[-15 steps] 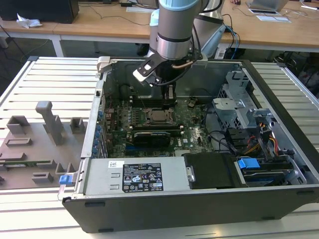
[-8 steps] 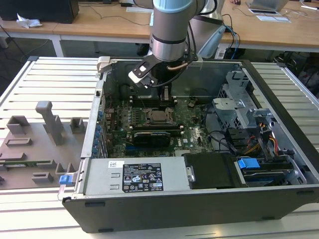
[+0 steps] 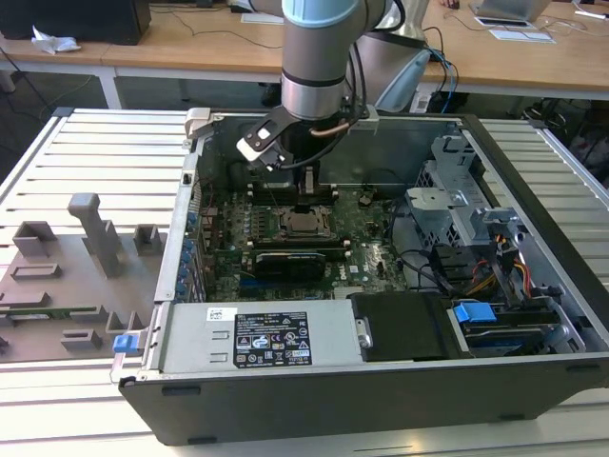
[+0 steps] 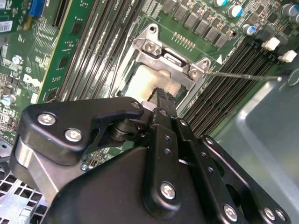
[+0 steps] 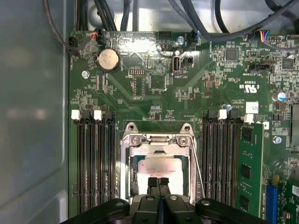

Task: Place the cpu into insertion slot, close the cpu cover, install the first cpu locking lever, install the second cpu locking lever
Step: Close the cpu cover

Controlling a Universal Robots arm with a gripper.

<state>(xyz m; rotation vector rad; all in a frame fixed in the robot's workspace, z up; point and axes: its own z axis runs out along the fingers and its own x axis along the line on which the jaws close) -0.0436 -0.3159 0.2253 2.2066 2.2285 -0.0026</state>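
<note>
Gripper (image 5: 159,183) body hides the near part of the insertion slot (image 5: 124,163) in both wrist views; its fingertips are clenched together with nothing between them, and I cannot tell whether they touch the cpu (image 5: 159,165). Room is tight: memory slots (image 5: 93,163) flank the socket with the grey case wall (image 5: 32,116) beyond, and in the exterior view a black card (image 3: 290,259) lies at 6 o'clock from it and the drive cage (image 3: 447,205) at 3 o'clock. Cpu is silver-grey, square and flat in the slot, the cpu cover (image 5: 156,140) framing it, a thin lever rod (image 4: 243,75) sticking out over the memory slots.
</note>
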